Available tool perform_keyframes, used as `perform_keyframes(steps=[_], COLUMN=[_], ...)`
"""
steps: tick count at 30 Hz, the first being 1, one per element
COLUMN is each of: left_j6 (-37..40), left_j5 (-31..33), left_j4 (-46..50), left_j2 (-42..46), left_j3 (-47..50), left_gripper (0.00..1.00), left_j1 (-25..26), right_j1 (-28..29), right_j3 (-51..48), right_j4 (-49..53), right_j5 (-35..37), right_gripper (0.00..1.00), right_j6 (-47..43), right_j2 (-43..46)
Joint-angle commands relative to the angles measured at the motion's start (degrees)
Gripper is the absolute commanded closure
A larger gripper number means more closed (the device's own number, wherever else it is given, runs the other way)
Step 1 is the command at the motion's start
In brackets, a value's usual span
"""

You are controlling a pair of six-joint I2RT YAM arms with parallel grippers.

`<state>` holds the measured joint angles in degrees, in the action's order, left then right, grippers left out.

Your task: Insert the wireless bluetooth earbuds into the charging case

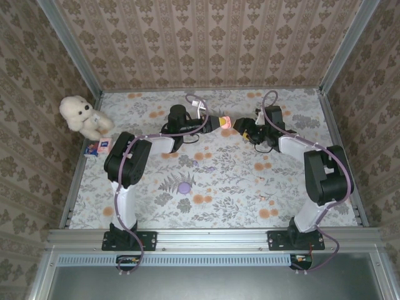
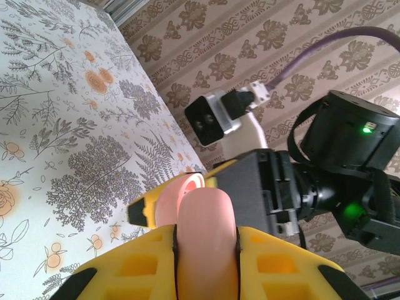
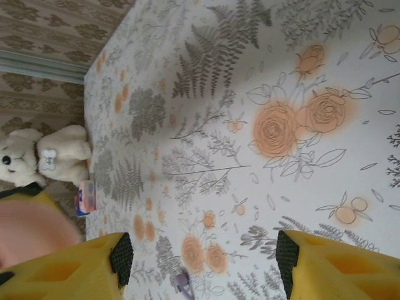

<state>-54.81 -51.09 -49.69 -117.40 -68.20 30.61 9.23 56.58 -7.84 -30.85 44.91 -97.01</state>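
Grippers meet far-centre; the earbud waits nearer on the cloth.
Top view: left gripper (image 1: 221,122) pinches the pink case (image 1: 226,122), with the right gripper (image 1: 240,127) just right of it. What looks like the lilac earbud (image 1: 210,169) lies nearer, slightly left. Left wrist view: case clamped edge-on. Right wrist view: that gripper is spread wide and empty.

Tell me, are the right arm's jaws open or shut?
Open. The right gripper has its yellow jaws far apart, floral cloth showing between them, nothing gripped.

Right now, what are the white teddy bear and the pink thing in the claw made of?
The teddy bear looks like cream plush: fuzzy, fluffy surface. The pink charging case in the left gripper seems smooth matte plastic: even colour, soft sheen.
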Motion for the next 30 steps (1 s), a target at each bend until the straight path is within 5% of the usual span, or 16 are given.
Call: perform_keyframes(steps=[1, 30], left_j6=[1.17, 0.80], left_j5=[-1.34, -1.29], left_j4=[-2.21, -3.20], left_j2=[0.63, 1.66], left_j3=[-0.24, 0.49], left_gripper=[1.00, 1.00], left_j1=[-0.02, 0.77], right_j1=[-0.19, 1.23], right_j3=[-1.00, 1.17], right_j4=[0.29, -1.29], right_j5=[-2.10, -1.55], right_gripper=[0.34, 0.40], right_j6=[-0.61, 0.01], right_j2=[4.90, 0.87])
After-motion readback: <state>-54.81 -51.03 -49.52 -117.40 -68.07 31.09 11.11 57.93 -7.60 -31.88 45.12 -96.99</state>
